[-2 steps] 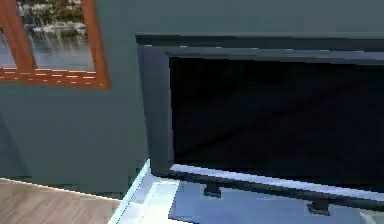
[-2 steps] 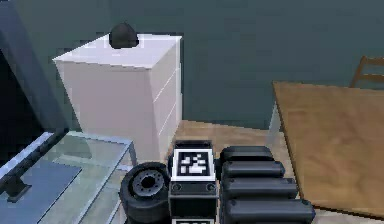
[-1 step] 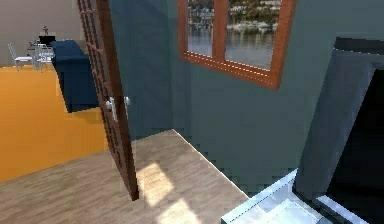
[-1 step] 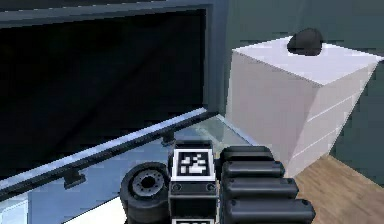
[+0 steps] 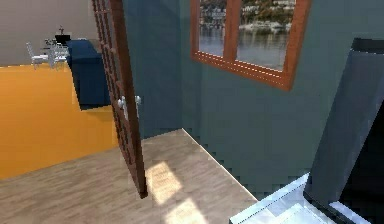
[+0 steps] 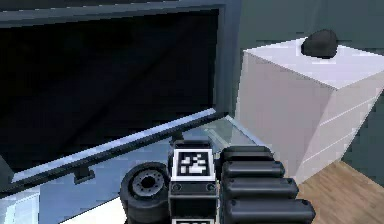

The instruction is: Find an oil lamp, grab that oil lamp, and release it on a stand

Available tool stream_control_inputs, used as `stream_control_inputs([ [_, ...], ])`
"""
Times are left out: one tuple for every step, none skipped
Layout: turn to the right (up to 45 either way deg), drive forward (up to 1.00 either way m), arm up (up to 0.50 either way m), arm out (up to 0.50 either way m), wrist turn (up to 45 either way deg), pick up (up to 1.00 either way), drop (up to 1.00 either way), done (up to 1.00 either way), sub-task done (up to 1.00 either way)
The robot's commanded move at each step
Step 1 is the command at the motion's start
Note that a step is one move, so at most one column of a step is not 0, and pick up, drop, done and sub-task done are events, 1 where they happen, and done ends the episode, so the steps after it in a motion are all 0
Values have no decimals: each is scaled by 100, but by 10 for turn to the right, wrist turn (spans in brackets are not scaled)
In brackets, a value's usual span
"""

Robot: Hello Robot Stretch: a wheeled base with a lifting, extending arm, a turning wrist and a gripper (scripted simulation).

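No shape here can be named an oil lamp with certainty. The nearest candidate is 1 dark rounded thing lying on top of 1 white chest at the arm side view's right. Left of the chest, 1 large dark screen stands on 1 pale low stand.

At the bottom edge the arm shows, with 1 marked white square and the tool left of it. Its far end cannot be made out, so I cannot tell how its fingers stand or whether it holds anything.

The forward view has 1 brown door ajar, 1 brown-framed window and 1 blue piece of furniture on orange floor beyond.

I judge the finding step is in hand. The next move calls for getting nearer the chest to confirm the dark thing, then reaching up to it.
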Motion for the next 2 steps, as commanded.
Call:
stream_control_inputs([
  [0, 0, 0, 46, 0, 0, 0, 0, 0],
  [0, 0, 0, 0, 450, 0, 0, 0, 0],
])
